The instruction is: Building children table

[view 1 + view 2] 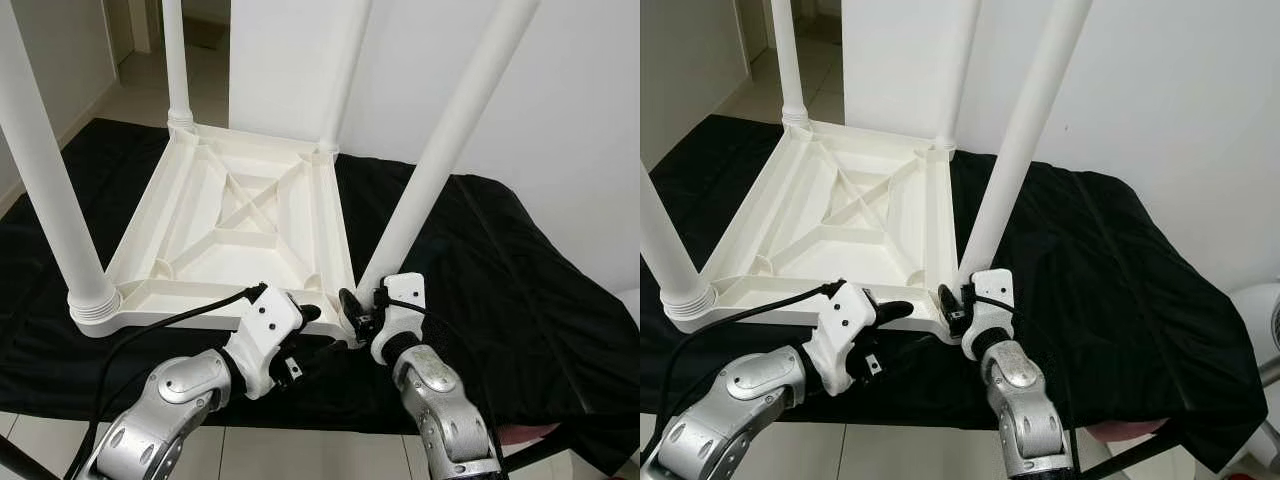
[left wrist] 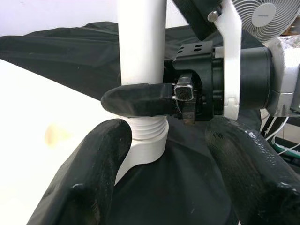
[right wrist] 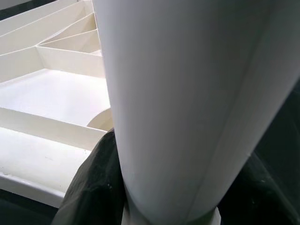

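Note:
A white children's table (image 1: 235, 215) lies upside down on a black cloth (image 1: 500, 270), its legs pointing up. My right gripper (image 1: 356, 306) is shut on the near right leg (image 1: 440, 150) just above its threaded collar (image 2: 147, 129). In the left wrist view one of its fingers (image 2: 136, 100) wraps across the front of that leg. My left gripper (image 2: 168, 140) is open, low at the same corner of the table, and its two black fingers stand wide apart on either side of the collar without touching it. In the right wrist view the leg (image 3: 187, 93) sits close between dark fingers (image 3: 93, 187).
Three other legs stand at the near left (image 1: 50, 180), far left (image 1: 175, 60) and far right (image 1: 340, 80) corners. The cloth's front edge hangs over tiled floor (image 1: 300, 450). A white wall (image 1: 560, 100) rises behind, and a white fan (image 2: 267, 18) stands to the right.

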Controlling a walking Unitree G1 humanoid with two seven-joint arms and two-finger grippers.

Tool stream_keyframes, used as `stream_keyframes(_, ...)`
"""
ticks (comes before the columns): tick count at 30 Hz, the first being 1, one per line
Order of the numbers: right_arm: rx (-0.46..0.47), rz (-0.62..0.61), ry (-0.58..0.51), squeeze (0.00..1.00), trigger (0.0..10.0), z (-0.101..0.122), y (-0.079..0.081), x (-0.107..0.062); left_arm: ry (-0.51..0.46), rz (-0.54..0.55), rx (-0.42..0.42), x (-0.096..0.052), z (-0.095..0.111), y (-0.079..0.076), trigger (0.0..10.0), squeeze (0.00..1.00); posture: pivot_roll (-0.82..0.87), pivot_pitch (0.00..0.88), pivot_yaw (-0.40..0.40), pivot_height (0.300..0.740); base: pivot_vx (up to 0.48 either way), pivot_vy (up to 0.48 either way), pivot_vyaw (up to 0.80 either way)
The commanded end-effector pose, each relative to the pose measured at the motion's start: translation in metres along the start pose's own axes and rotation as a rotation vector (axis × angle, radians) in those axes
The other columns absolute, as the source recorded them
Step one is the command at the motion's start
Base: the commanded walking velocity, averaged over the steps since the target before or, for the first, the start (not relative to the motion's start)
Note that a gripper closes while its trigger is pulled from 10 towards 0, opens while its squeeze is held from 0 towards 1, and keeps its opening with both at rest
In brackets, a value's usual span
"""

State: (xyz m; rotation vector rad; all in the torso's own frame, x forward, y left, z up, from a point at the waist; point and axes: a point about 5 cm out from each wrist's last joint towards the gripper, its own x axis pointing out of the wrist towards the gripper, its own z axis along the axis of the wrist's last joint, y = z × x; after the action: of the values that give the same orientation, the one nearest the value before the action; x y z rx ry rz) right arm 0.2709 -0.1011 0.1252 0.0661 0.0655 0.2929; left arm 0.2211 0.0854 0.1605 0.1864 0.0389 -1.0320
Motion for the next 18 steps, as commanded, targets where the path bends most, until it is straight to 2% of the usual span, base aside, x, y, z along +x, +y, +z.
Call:
stream_keyframes(1,-0.002,0.021,0.03,0.0,10.0,-0.004,-0.002,-0.002,0.008,0.019,0.003,0.0,-0.002,0.001,10.0,0.0,0.04,0.0,-0.152,0.74,0.0,0.0,0.0)
stream_keyframes(3,-0.007,0.029,0.018,0.0,10.0,-0.001,-0.004,-0.002,0.008,0.015,0.006,0.0,-0.002,0.001,10.0,0.0,0.04,0.0,-0.146,0.74,0.0,0.0,0.0)
stream_keyframes(4,-0.004,0.046,0.008,1.0,10.0,0.001,-0.007,-0.003,0.009,0.013,0.009,0.0,-0.002,0.001,10.0,0.0,0.04,0.0,-0.141,0.74,0.0,0.0,0.0)
stream_keyframes(8,-0.01,0.07,-0.015,1.0,10.0,0.006,-0.012,-0.004,0.008,0.013,0.011,0.001,-0.002,0.002,10.0,0.0,0.04,0.0,-0.141,0.74,0.0,0.0,0.0)
stream_keyframes(11,-0.056,0.157,-0.044,1.0,10.0,0.012,-0.025,-0.005,0.003,0.013,0.013,0.002,-0.001,0.004,10.0,0.0,0.03,0.0,-0.132,0.74,0.0,0.0,0.0)
stream_keyframes(14,-0.073,0.207,-0.048,1.0,10.0,0.014,-0.029,-0.005,0.002,0.011,0.015,0.002,0.0,0.004,10.0,0.0,0.03,0.0,-0.127,0.74,0.0,0.0,0.0)
stream_keyframes(15,-0.093,0.274,-0.051,0.0,10.0,0.016,-0.034,-0.006,0.003,0.009,0.015,0.002,0.0,0.004,10.0,0.0,0.03,0.0,-0.122,0.74,0.0,0.0,0.0)
stream_keyframes(16,-0.093,0.274,-0.051,0.0,10.0,0.016,-0.034,-0.006,0.003,0.009,0.015,0.002,0.0,0.004,10.0,0.0,0.03,0.0,-0.122,0.74,0.0,0.0,0.0)
stream_keyframes(18,-0.128,0.36,-0.065,0.0,10.0,0.019,-0.041,-0.005,0.005,0.005,0.018,0.001,0.0,0.004,10.0,0.0,0.03,0.0,-0.115,0.74,0.0,0.0,0.0)
